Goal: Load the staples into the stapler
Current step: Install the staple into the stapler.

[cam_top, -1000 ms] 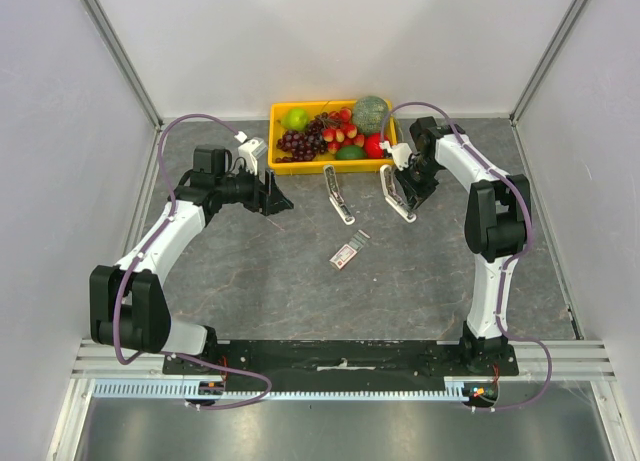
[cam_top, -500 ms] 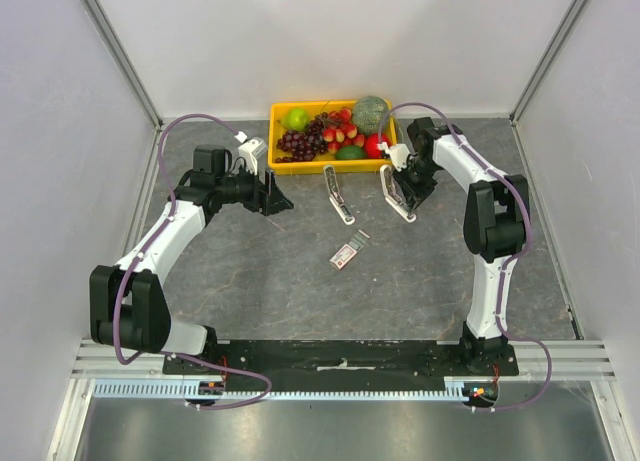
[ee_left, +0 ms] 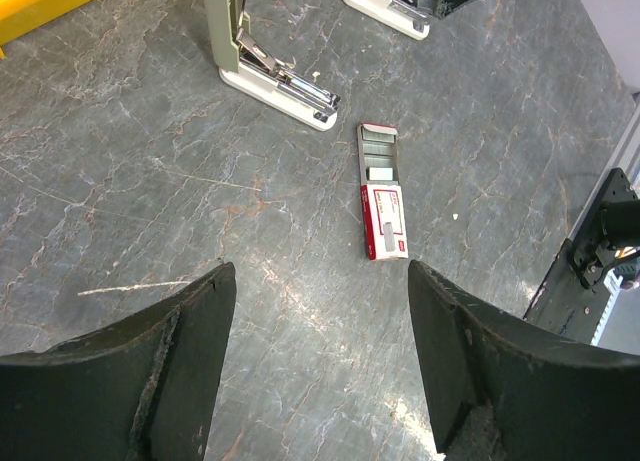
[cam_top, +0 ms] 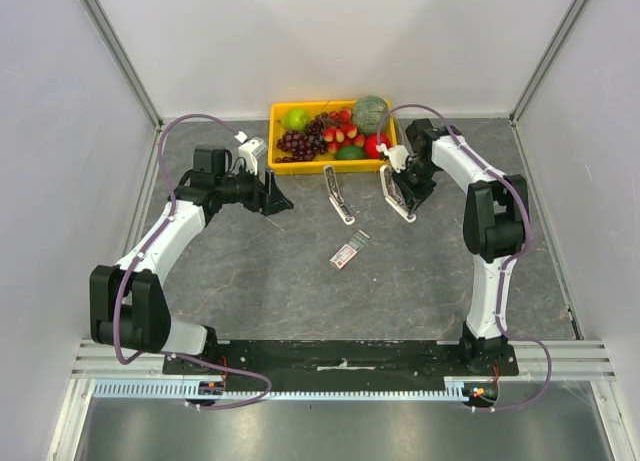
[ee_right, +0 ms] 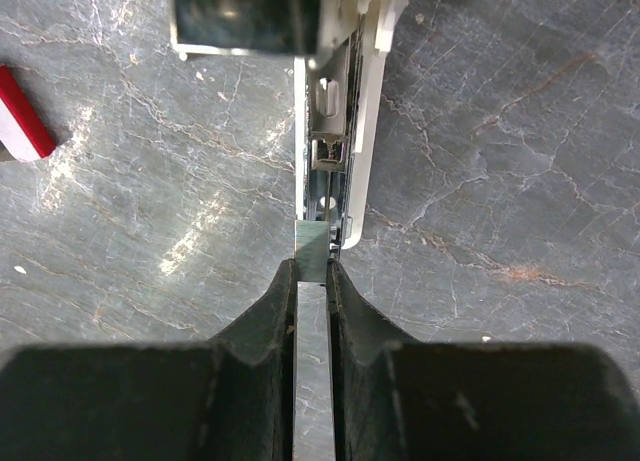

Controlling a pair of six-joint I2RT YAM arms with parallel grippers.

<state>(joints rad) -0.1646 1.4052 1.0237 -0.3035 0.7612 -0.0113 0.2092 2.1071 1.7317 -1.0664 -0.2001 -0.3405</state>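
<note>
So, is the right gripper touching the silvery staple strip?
Touching. Right wrist view shows the right gripper clamped on both sides of the staple strip.

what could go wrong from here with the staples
The strip pinched in the right tool meets the stapler channel at its very end; slightly off line, it could catch the rail and buckle or snap.
The stapler lies unbraced; the left tool hangs open, away from it, so a push may slide it.
</note>
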